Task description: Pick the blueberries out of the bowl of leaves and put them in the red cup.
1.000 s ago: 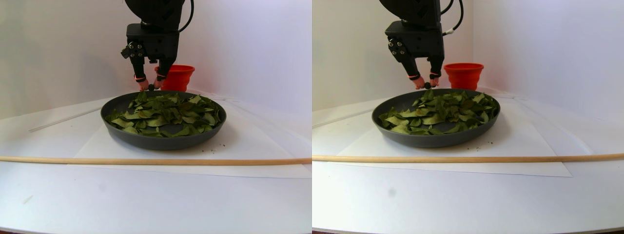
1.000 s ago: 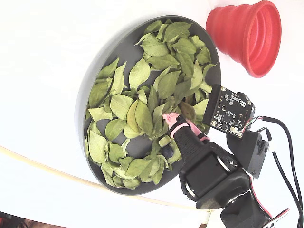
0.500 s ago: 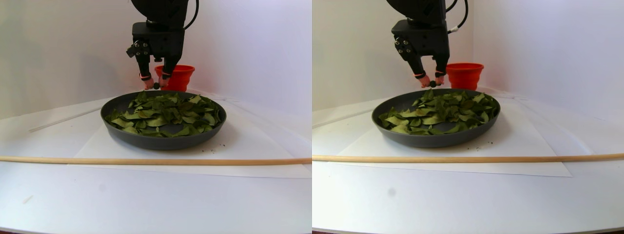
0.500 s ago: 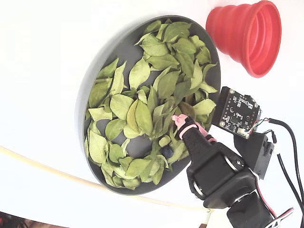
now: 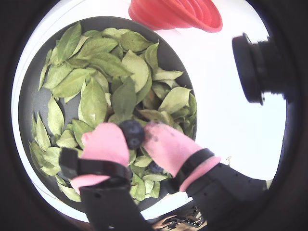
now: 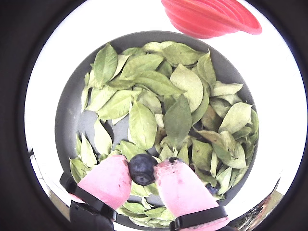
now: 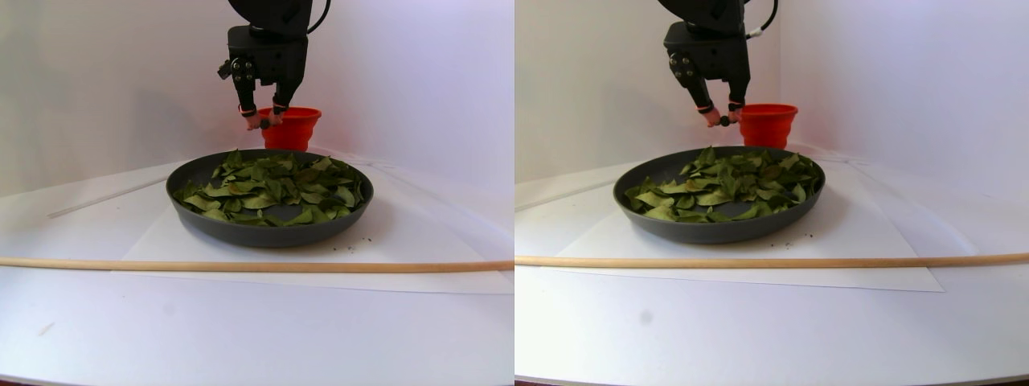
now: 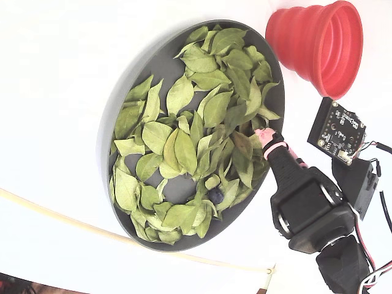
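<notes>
A white table carried a wide grey bowl heaped with green leaves, with a red cup standing just beyond the bowl's rim, as the black arm hung above the bowl's edge on the cup's side. Its pincer, tipped with pink pads, was pressed onto a single dark blueberry, held clear of the leaves and roughly level with the cup's mouth in the stereo pair view. A second blueberry lay among the leaves near the bowl's lower rim in the fixed view. The work appeared to be at the carrying step: berry lifted, not yet delivered. The next move would likely call for swinging across to the cup, centring over its opening and spreading the pads to drop the fruit inside.
</notes>
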### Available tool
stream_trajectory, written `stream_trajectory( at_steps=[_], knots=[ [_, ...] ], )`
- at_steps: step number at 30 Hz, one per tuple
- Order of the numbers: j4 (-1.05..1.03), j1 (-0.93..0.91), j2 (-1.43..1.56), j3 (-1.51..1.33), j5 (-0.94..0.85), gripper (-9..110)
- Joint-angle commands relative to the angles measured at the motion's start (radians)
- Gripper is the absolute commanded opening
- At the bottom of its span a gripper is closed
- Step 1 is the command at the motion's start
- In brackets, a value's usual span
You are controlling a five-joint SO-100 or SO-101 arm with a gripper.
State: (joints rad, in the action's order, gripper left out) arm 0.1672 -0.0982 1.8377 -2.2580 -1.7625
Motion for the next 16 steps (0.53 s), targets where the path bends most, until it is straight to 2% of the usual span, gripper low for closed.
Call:
stream_trajectory(
  at_steps=[1,16],
  knots=[
    [0.032,-0.020,0.094,0.077,0.008,9],
    [0.064,-0.037,0.008,0.204,-0.003,9]
  ],
)
